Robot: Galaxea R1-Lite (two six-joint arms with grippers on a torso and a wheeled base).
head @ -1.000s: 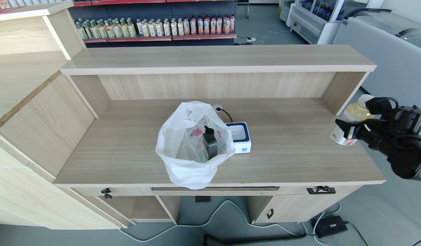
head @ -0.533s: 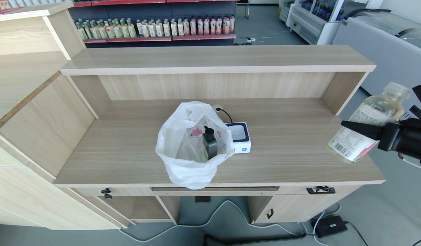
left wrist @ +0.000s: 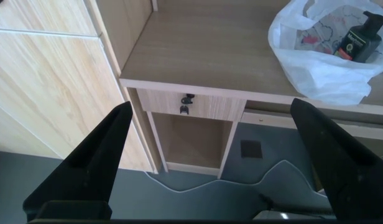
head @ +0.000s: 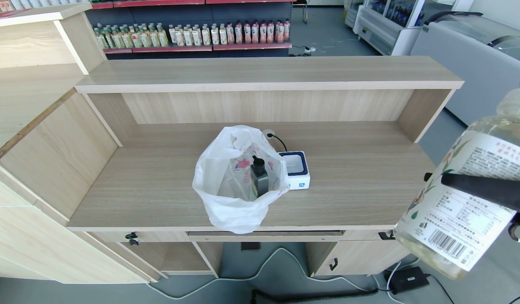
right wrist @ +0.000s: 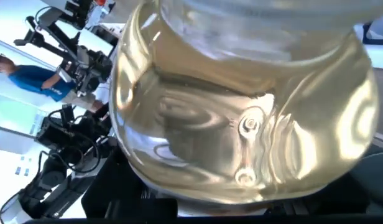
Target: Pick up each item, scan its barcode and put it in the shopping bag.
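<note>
**Entry: bottle, scan stage.**
- **Item:** The clear bottle of pale yellow liquid (head: 466,202) is hanging tilted in the air off the tabletop's (head: 361,177) right end.
- **Grip:** The right end effector (head: 454,181) is clamping the bottle around its label. The left end effector (left wrist: 207,168) is standing wide open and holding nothing.
- **Step, as judged:** Pickup is done and scanning is pending. The next move is calling for carrying the bottle to the white scanner box (head: 295,169) and turning the barcode toward its dark window.
- **Destination:** The white shopping bag (head: 232,181) is sitting just beside the scanner and already holding a dark pump bottle (head: 259,175).
- **Markings:** The white label is showing a barcode near the base, blocks of small print and a plant drawing. The bag is showing red print.
</note>
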